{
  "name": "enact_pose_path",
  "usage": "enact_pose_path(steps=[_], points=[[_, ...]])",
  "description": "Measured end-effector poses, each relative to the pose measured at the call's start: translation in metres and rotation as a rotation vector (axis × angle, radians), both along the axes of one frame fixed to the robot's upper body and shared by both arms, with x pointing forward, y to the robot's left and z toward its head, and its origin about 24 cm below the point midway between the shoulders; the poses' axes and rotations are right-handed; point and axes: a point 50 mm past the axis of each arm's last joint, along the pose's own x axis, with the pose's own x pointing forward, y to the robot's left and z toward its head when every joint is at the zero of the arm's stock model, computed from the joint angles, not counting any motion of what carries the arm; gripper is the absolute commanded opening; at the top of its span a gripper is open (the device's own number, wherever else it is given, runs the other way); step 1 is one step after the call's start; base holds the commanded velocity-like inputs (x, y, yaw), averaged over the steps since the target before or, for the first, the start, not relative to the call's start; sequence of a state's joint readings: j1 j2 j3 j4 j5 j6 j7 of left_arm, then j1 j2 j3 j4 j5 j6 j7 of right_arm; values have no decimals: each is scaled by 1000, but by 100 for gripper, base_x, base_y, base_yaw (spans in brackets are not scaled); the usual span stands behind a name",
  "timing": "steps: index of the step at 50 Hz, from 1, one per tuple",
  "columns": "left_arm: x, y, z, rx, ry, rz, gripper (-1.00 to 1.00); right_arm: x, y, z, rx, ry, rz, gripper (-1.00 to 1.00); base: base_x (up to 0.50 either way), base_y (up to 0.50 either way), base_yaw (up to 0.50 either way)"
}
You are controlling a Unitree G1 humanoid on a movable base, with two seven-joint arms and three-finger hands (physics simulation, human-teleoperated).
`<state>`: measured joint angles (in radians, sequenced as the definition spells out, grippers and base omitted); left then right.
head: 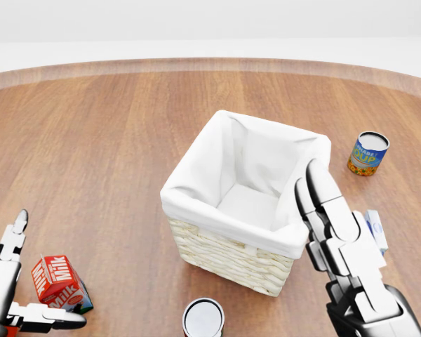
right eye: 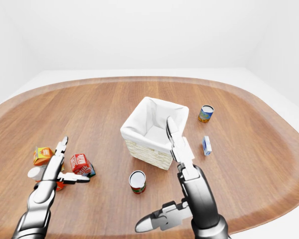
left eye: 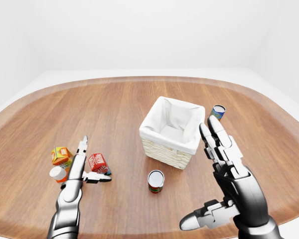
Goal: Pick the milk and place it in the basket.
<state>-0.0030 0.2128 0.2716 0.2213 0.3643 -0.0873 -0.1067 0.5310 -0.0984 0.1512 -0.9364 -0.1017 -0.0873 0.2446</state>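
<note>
**Left hand poised beside the milk, grasp not yet made**

A wooden table [left eye: 124, 104] carries a wicker basket [head: 228, 256] lined with white cloth, which serves as the landmark here. The milk [head: 56, 282] — a small red carton with white lettering, tipped at a slant — sits well to the left of the basket in the head view, apart from it. The left hand [left eye: 84, 167] hovers just beside the carton, fingers spread wide, thumb stretched under its near side, holding nothing. The right hand [right eye: 172, 174] stands raised by the basket's right side, also splayed and empty.

The step in hand looks like the reach for the milk. Next, the left fingers likely need to close round the carton — then lift and carry it rightward over the basket's rim.

An orange carton [left eye: 61, 155] and two cans lie nearby.
</note>
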Motion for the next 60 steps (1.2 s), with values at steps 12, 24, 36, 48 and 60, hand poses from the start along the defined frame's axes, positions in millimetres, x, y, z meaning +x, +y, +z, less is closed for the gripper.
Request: enact_pose_path(steps=[12,24,36,48,60], points=[[2,6,-16,42,69,34,-100,-1,0,1,1,-5,3,100,0,0,0],[4,9,-15,76,77,38,-100,-2,0,3,3,-12,5,100,0,0,0],[0,5,-22,28,108,4,-100,-2,0,4,5,-15,6,100,0,0,0],[-1,-1,-15,-20,86,-42,-100,-2,0,3,6,-11,7,100,0,0,0],[2,-3,6,-35,7,-87,-100,-2,0,2,6,-5,7,100,0,0,0]])
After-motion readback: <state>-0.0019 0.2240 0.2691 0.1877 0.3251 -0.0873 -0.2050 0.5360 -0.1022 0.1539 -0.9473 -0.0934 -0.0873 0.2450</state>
